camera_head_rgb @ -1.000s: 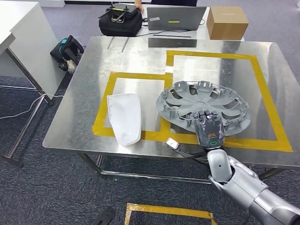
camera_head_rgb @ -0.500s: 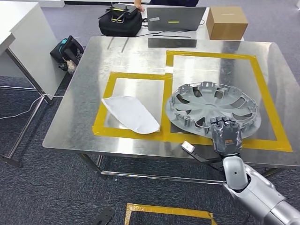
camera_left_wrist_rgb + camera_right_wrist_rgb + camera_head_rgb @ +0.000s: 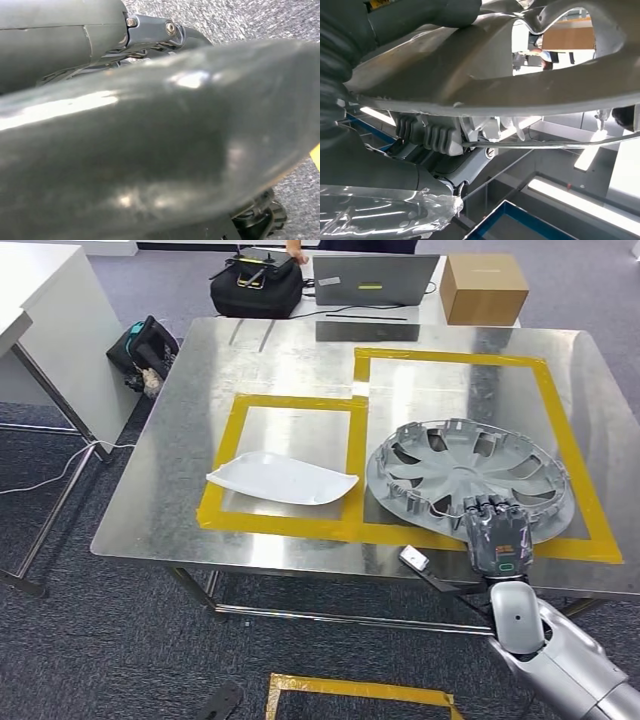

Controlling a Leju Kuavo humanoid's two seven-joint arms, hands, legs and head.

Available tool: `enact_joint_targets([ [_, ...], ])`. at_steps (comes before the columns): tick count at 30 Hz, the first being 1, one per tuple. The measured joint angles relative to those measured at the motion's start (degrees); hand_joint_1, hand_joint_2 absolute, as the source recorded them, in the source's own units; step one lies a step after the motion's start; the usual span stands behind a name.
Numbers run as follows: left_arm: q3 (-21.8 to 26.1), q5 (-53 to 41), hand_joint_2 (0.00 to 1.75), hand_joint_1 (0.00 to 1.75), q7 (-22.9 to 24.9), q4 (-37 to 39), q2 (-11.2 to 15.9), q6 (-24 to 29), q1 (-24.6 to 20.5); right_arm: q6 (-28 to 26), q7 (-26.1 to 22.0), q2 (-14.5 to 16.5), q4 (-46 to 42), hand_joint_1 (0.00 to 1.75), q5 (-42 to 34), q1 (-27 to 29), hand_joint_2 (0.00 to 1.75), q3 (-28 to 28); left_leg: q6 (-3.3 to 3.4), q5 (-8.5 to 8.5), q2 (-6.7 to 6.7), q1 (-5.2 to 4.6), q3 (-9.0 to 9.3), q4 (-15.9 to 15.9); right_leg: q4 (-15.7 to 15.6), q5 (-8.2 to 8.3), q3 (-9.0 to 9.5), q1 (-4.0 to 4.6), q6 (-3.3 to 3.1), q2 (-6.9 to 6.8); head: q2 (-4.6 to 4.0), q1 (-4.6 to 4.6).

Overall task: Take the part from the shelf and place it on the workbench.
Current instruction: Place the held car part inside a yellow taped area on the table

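Fingers (image 3: pixel 494 508) of the right hand (image 3: pixel 498 532) grasp the hubcap (image 3: pixel 468 475) rim; right wrist view shows its underside.

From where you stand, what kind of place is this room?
Probably a robot test lab or workshop set up in an office. A steel workbench carries yellow tape squares as placement zones, a grey plastic wheel cover lies in one, and an open grey laptop sits on the desk behind.

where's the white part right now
In the head view, the white part lies on the workbench inside the smaller yellow-taped square, left of the hubcap.
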Motion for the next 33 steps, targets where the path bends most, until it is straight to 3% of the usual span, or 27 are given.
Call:
enact_joint_targets([
  [3, -0.08, -0.38, 0.00, 0.00, 1.24, 0.00, 0.03, 0.29, 0.04, -0.08, 0.00, -0.03, -0.01, 1.75, 0.00, 0.19, 1.75, -0.02, 0.00, 0.00, 0.00, 0.00, 0.00, 0.00, 0.00, 0.00, 0.00, 0.00, 0.00, 0.00, 0.00, 0.00],
  [7, -0.47, -1.36, 1.75, 0.00, 3.17, 0.00, 0.14, 0.74, 0.13, -0.14, 0.00, -0.03, -0.01, 0.00, 0.02, 0.36, 0.00, -0.02, 0.00, 0.00, 0.00, 0.00, 0.00, 0.00, 0.00, 0.00, 0.00, 0.00, 0.00, 0.00, 0.00, 0.00],
  [15, -1.67, -2.45, 1.75, 0.00, 4.32, 0.00, 0.34, 1.33, 0.25, -0.11, 0.00, -0.03, -0.01, 0.00, 0.07, 0.44, 0.00, 0.11, 0.00, 0.00, 0.00, 0.00, 0.00, 0.00, 0.00, 0.00, 0.01, 0.00, 0.00, 0.00, 0.00, 0.00],
  [19, -1.73, -2.41, 0.00, 0.00, 4.39, 0.00, 0.36, 1.10, 0.26, -0.17, 0.00, -0.03, -0.01, 0.00, 0.09, 0.45, 0.00, 0.13, 0.00, 0.00, 0.00, 0.00, 0.00, 0.00, 0.00, 0.00, 0.01, 0.00, 0.00, 0.00, 0.00, 0.01],
  [33, -1.61, -0.56, 0.00, 0.00, 4.58, 0.00, 0.36, -2.55, 0.34, -0.89, 0.00, 0.80, 0.18, 0.00, 0.11, -0.06, 0.00, 1.52, 0.00, 0.00, 0.00, 0.00, 0.00, 0.00, 0.00, 0.01, 0.02, 0.01, 0.01, -0.01, -0.01, 0.00],
])
